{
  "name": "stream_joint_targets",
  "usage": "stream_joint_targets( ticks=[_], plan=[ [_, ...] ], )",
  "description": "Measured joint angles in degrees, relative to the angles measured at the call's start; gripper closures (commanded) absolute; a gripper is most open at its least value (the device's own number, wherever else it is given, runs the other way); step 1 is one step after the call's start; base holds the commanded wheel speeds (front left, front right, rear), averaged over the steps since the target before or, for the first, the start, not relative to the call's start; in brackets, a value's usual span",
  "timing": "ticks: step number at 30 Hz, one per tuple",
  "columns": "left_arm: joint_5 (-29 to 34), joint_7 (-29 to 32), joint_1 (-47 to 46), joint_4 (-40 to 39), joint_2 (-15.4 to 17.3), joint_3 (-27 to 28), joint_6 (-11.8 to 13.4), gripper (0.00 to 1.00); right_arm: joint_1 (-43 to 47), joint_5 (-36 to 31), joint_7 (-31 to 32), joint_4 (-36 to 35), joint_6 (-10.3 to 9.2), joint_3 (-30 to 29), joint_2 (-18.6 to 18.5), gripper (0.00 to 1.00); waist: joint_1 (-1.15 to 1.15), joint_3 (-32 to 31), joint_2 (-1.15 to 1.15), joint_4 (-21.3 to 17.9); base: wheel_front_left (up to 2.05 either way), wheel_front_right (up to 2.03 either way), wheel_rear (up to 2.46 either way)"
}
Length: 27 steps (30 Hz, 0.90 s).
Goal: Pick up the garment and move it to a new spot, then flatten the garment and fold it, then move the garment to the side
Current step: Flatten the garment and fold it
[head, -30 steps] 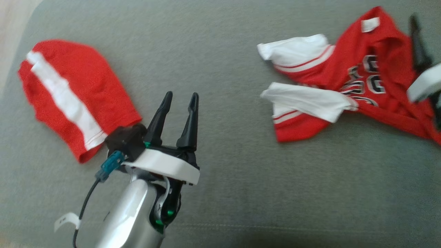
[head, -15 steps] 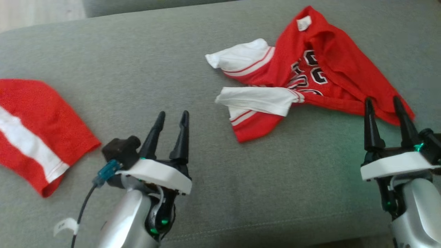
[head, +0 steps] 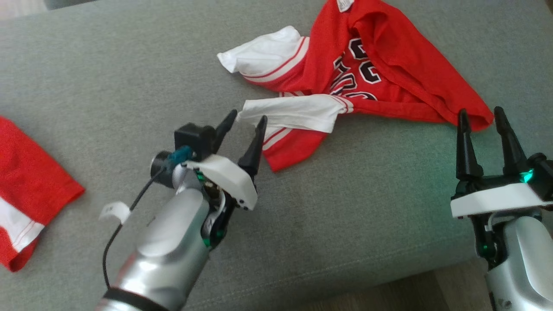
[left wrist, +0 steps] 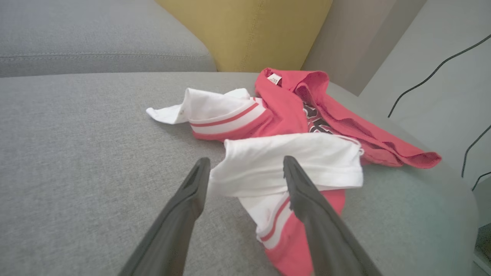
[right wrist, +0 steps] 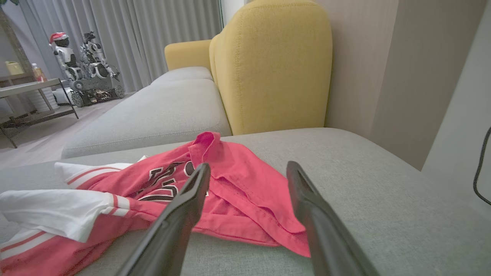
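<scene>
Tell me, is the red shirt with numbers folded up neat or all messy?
Messy, not folded. The red shirt lies crumpled on the grey sofa, cloth bunched and partly covering its numbers.

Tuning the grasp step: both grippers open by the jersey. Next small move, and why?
Probably ease the left gripper forward, then close on the white sleeve: its open fingers frame the sleeve's edge, and the jersey lies crumpled, unheld on the sofa.

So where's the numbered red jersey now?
Head view: the jersey lies crumpled upper centre-right on the grey cushion, its near white sleeve at the tips of the left end effector.
</scene>
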Motion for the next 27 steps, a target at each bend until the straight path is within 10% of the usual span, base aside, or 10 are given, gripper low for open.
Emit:
stream_joint_targets(
  ticks=[19,20,22,27],
  plan=[
    [0.81,0.00,-5.19,7.24,-0.09,-0.83,0.38,0.00,-0.98,0.01,0.00,0.42,0.00,-1.11,0.52,0.00,0.00,0.46,0.00,-1.32,0.00,0.00,0.00],
    [0.41,0.00,-5.15,7.26,-0.08,-1.15,0.08,0.04,-0.98,0.01,0.00,0.49,0.00,-1.10,0.56,0.00,0.00,0.33,0.00,-1.22,0.00,0.00,0.00],
    [-0.73,0.00,-5.14,7.34,-0.09,-2.05,-0.85,0.96,-0.98,0.01,0.00,0.49,0.00,-1.09,0.64,0.00,0.00,0.16,0.00,-1.07,0.00,0.00,0.00],
    [-2.45,0.00,-5.16,8.36,-0.10,-3.93,-1.70,1.00,-0.99,0.01,0.00,0.48,0.00,-1.09,0.69,0.00,0.00,0.16,0.00,-0.82,0.00,0.00,0.00]
  ],
)
